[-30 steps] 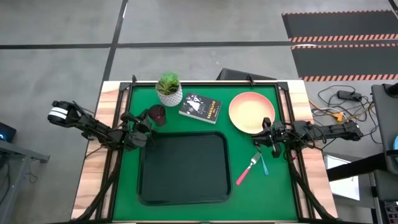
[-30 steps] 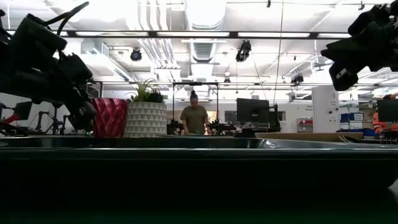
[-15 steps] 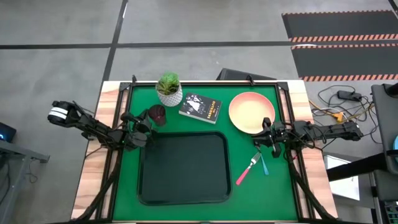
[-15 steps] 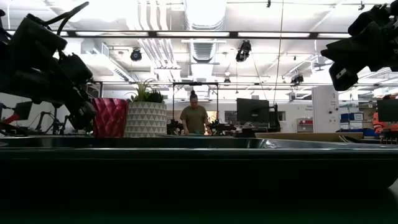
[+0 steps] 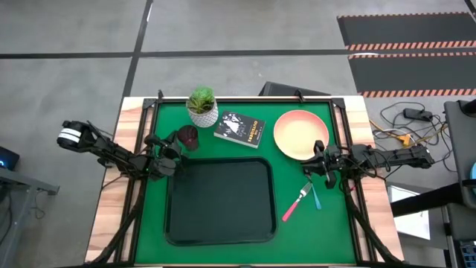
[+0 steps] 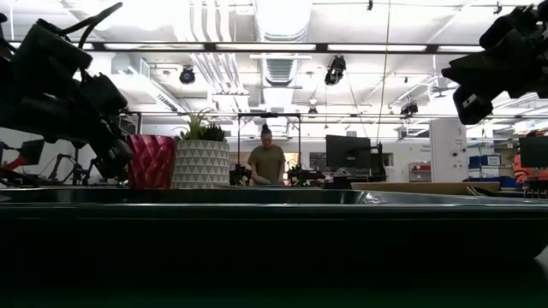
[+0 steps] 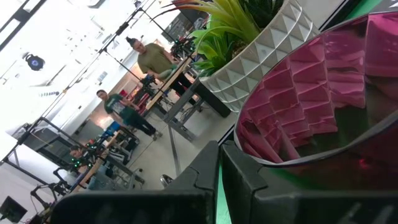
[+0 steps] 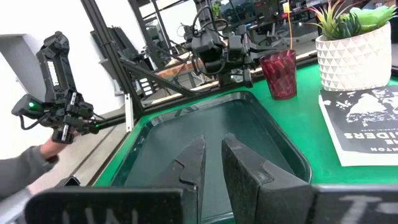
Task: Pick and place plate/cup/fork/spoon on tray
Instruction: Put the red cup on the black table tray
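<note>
The black tray [image 5: 178, 223] lies at the table's near middle. The maroon cup [image 5: 187, 137] stands upright just beyond the tray's far left corner and fills the right part of the left wrist view [image 7: 311, 106]. My left gripper [image 5: 169, 154] hovers beside the cup on its left, fingers together. The salmon-pink plate [image 5: 300, 135] lies at the far right. My right gripper [image 5: 317, 165] hovers at the plate's near edge, fingers almost together, holding nothing. The pink-handled fork [image 5: 294, 203] and the blue-handled spoon [image 5: 315, 197] lie flat to the right of the tray.
A white pot with a green plant [image 5: 202, 110] and a small black book [image 5: 240, 129] stand beyond the tray, between cup and plate. Black frame bars run along the table's sides. People show in the room behind [image 6: 268, 162].
</note>
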Robot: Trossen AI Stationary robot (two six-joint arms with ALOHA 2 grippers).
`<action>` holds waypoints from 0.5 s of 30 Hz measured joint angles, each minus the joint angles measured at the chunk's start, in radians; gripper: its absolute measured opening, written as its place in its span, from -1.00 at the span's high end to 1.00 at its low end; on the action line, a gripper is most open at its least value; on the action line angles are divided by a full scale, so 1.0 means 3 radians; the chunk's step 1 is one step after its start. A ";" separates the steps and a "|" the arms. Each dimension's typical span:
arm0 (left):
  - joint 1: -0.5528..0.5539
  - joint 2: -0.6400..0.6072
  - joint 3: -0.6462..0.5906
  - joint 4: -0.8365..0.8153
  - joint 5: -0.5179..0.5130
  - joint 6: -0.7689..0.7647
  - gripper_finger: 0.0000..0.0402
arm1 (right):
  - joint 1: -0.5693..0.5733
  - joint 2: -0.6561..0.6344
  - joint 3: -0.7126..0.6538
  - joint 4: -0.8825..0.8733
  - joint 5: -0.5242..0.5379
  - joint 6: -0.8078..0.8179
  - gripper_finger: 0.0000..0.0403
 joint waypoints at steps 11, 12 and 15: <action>-0.0022 -0.0006 0.0087 0.0295 -0.0004 -0.0159 1.00 | 0.0001 0.0015 -0.0001 0.0765 0.0156 -0.0183 0.79; -0.0029 -0.0024 0.0139 0.0420 -0.0015 -0.0150 1.00 | 0.0001 0.0026 -0.0001 0.0843 0.0224 -0.0207 0.79; -0.0033 -0.0071 0.0296 0.0667 -0.0022 0.0199 1.00 | 0.0000 0.0089 -0.0001 0.1030 0.0378 -0.0290 0.79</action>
